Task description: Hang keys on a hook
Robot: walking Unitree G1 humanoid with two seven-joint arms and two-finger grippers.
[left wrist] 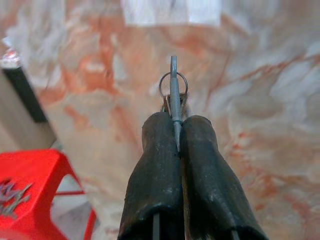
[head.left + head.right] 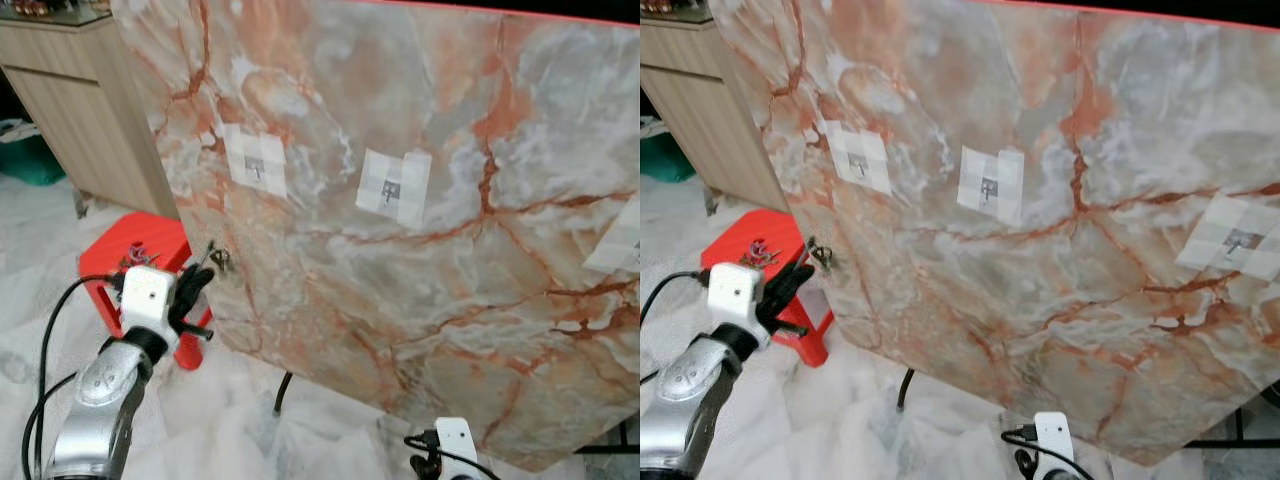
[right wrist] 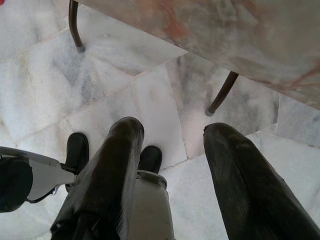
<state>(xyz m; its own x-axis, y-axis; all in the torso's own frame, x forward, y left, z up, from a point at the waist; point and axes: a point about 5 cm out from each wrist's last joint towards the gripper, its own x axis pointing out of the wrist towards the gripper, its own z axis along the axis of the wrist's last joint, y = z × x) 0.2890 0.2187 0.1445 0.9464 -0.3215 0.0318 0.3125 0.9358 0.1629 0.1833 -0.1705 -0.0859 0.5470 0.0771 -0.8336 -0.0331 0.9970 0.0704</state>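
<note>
The left gripper (image 2: 205, 272) pinches the keys (image 2: 219, 259) tight by one key, near the marble board (image 2: 420, 300). Keys are light, hard and swingy. A hook (image 2: 262, 172) waits at one o'clock. The right gripper (image 3: 170, 160) hangs with fingers apart.

board (image 2: 420, 250): glossy marble-look | stool (image 2: 120, 250): red plastic | keys (image 1: 173, 90): metal | cabinet (image 2: 75, 110): wood

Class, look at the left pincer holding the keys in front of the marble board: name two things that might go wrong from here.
1. The left pincer grips the keys only by a thin edge, so they might slip or twist.
2. The nearest hook on the marble board sits above the keys and looks small; the ring may miss it and drop toward the red stool.
</note>
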